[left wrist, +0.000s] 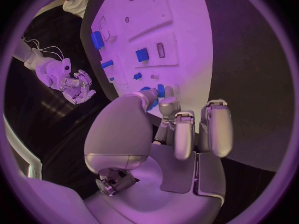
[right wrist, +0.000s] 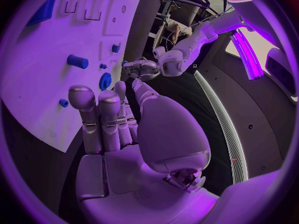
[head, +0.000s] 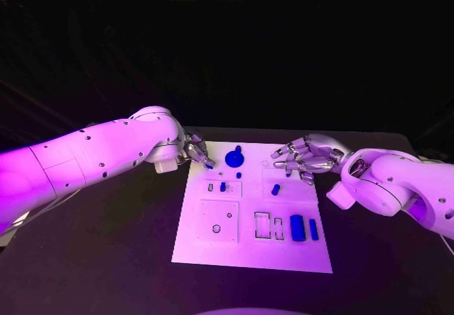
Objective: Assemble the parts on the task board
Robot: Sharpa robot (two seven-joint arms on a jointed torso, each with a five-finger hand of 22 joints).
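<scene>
Your left hand (head: 197,152) sits at the far left corner of the white board (head: 250,256), fingertips pinching a small blue piece (head: 208,165). Most of the job looks undone to me: the blue gear (head: 235,157), peg (head: 275,189) and two bars (head: 304,228) lie loose. Your right hand (head: 304,159) hovers half-curled, holding nothing.

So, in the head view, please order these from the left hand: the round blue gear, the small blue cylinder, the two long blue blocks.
1. Round blue gear, far end of the board, beside the left hand.
2. Small blue cylinder, mid-board.
3. Two long blue blocks, near right part.
</scene>
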